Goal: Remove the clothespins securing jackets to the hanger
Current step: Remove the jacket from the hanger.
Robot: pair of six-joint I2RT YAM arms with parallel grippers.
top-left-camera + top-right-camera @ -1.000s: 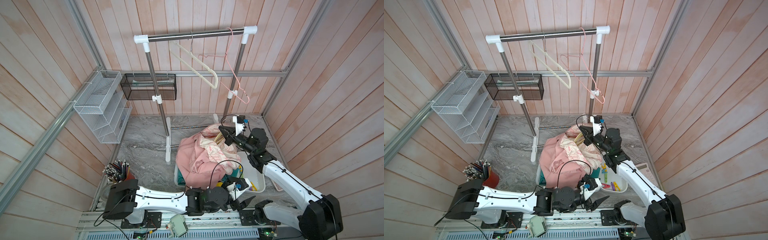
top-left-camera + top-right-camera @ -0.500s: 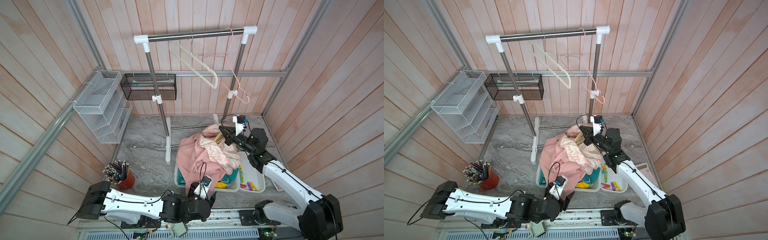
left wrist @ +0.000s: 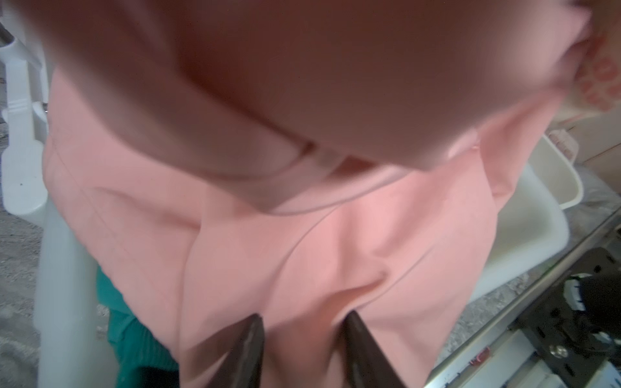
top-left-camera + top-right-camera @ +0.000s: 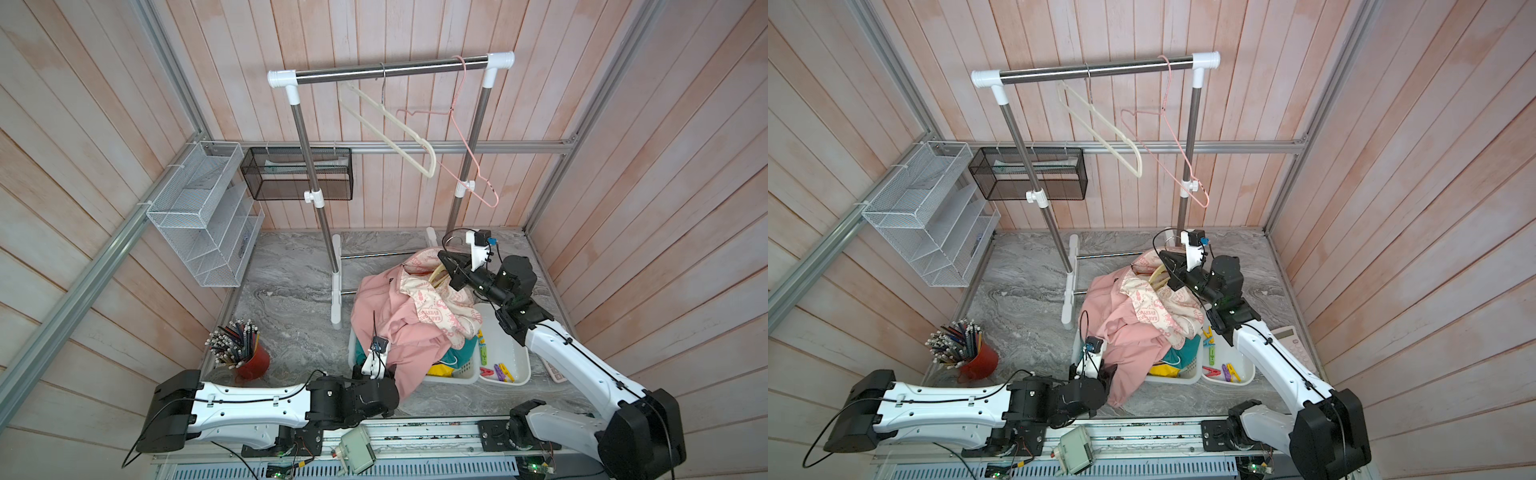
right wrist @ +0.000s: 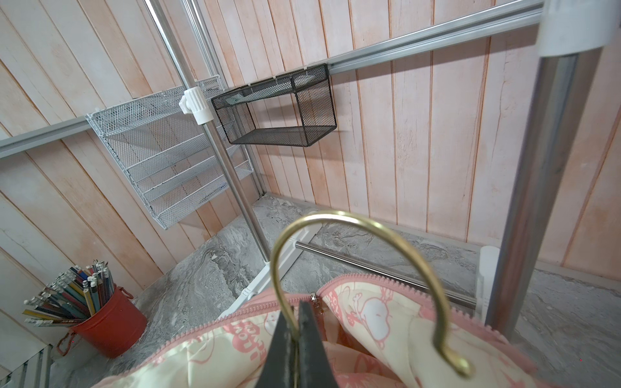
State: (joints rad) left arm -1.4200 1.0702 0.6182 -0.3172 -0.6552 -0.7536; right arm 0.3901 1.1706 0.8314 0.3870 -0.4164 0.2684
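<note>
In the left wrist view's upper frame the pink fabric jacket (image 3: 302,67) is a blurred mass. The left tool (image 3: 304,315) is cut off at the bottom edge, its grip unclear. Lower left, the teal fabric jacket (image 3: 127,336) is mostly buried. The brass wire hanger hook (image 5: 336,216) vanishes at its stem inside the right tool (image 5: 295,312).

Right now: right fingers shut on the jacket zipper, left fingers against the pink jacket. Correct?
No. The right fingers are shut on the brass hanger hook, not the zipper; the right wrist view shows it. The rest holds: left fingers against the pink jacket.
</note>
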